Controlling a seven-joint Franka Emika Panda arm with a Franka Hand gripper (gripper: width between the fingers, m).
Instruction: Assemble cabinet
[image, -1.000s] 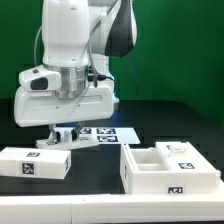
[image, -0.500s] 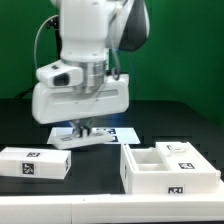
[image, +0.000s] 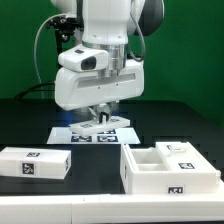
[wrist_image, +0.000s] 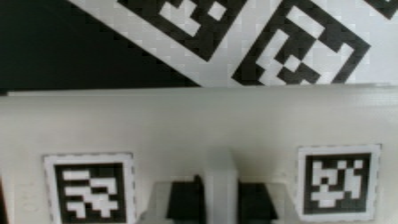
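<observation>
My gripper (image: 97, 117) hangs under the wide white hand, above the marker board (image: 92, 133). It is shut on a white cabinet part (image: 101, 123) and holds it off the table. In the wrist view this part (wrist_image: 196, 125) fills the near half, with a marker tag on each side. The gripper (wrist_image: 222, 196) clamps a thin white ridge between its dark fingers (wrist_image: 175, 198). A long white cabinet block (image: 35, 163) lies at the exterior view's left front. An open white cabinet body (image: 168, 170) with compartments sits at the right front.
The marker board also shows beyond the held part in the wrist view (wrist_image: 267, 40). The table is black, with a white strip along its front edge (image: 110, 208). A green wall stands behind. Cables hang behind the arm at the exterior view's left.
The arm has moved toward the exterior view's right and risen a little, carrying the held white part from over the board's left end to over its middle. The two parts on the table have not moved.
</observation>
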